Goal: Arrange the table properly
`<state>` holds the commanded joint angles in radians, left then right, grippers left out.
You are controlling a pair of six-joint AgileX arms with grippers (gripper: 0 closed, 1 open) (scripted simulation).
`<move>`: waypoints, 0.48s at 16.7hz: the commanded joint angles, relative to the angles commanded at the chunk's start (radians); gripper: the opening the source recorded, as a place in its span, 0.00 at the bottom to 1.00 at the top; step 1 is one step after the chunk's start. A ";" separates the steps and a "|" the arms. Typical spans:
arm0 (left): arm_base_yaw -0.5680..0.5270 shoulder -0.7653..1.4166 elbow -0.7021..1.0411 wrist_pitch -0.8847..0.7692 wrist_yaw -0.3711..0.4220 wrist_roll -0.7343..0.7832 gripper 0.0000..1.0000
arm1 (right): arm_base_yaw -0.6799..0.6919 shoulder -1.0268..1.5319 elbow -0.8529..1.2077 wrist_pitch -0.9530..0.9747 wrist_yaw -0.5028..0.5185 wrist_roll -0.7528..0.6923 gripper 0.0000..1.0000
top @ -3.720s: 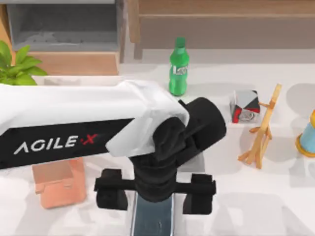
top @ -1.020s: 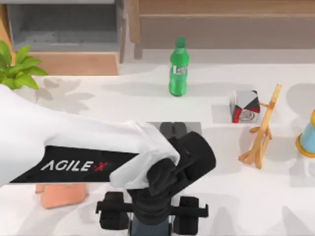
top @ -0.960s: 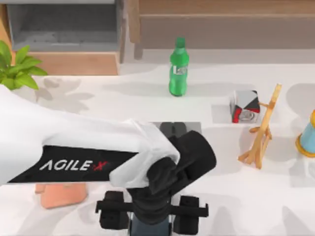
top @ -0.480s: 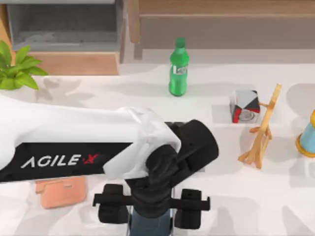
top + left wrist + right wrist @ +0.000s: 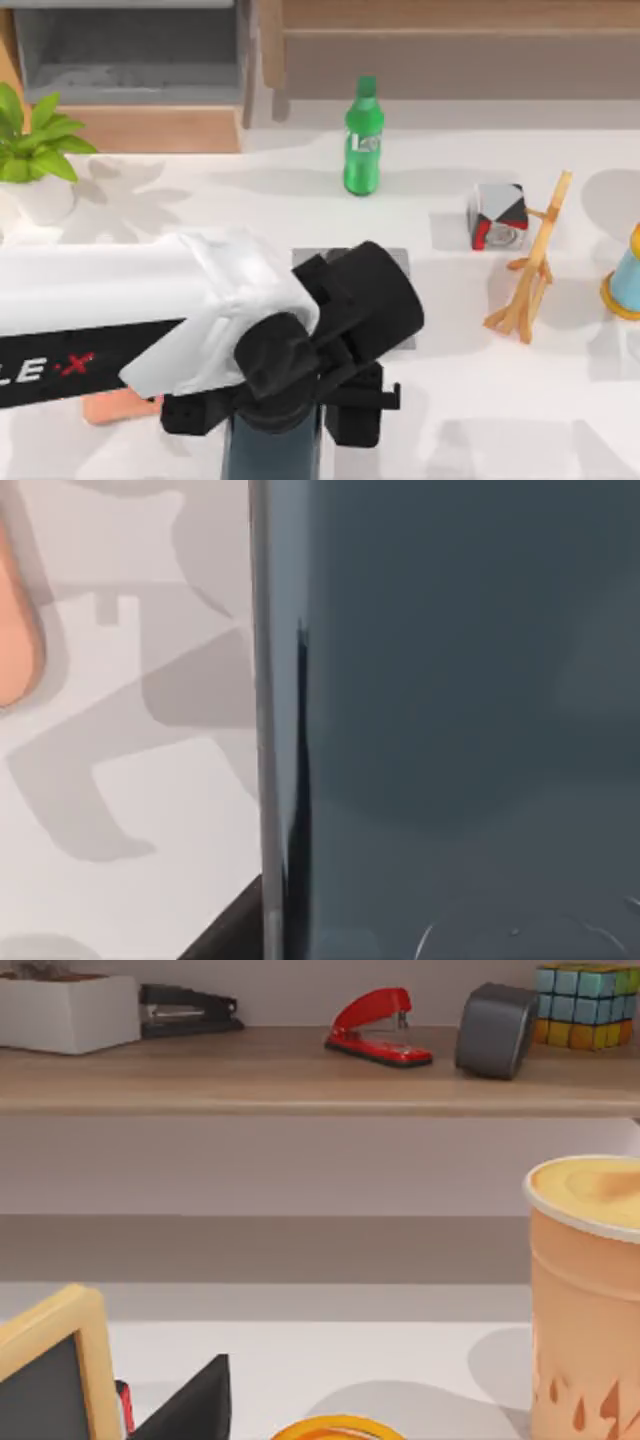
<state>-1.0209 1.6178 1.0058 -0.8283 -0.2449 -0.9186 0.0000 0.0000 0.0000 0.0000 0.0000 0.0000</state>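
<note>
**Left arm has the slab in hand, and a landing spot is still to pick**

Far out to the gripper's left and well beyond it sits the potted plant (image 5: 38, 135), out of the action. Closer in, a salmon-coloured holder stands just beside the gripper's left finger, half under the arm.

Now the main event: the left gripper (image 5: 275, 415) hangs over the near edge of the table (image 5: 470, 420), its two fingers pressed to either long side of a dark slab (image 5: 272, 455). It looks clamped on it. In the left wrist view the slab (image 5: 450, 730) sits hard against the lens, with the white tabletop and shadows behind it, so I judge it is up off the surface. That reads as the carry step of the tidy-up.

Just beyond the gripper a grey mat (image 5: 395, 262) peeks out from behind the wrist. Further on stands a green bottle (image 5: 362, 140). To the gripper's right and well apart are a red-and-white box (image 5: 497, 215), a wooden stand (image 5: 530, 270) and a blue spool (image 5: 625, 278). The right arm is parked off that way, its wrist camera looking across the table at a shelf.

What next? My guess is the salmon-coloured holder. The arm needs to travel level, keep its squeeze, and miss the bottle and box.
</note>
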 joint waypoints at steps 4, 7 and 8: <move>-0.034 -0.229 -0.126 0.013 -0.264 -0.030 0.00 | 0.000 0.000 0.000 0.000 0.000 0.000 1.00; -0.056 -0.421 -0.232 0.026 -0.474 -0.051 0.00 | 0.000 0.000 0.000 0.000 0.000 0.000 1.00; -0.062 -0.485 -0.265 0.031 -0.542 -0.057 0.00 | 0.000 0.000 0.000 0.000 0.000 0.000 1.00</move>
<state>-1.0824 1.1328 0.7410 -0.7972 -0.7871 -0.9754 0.0000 0.0000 0.0000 0.0000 0.0000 0.0000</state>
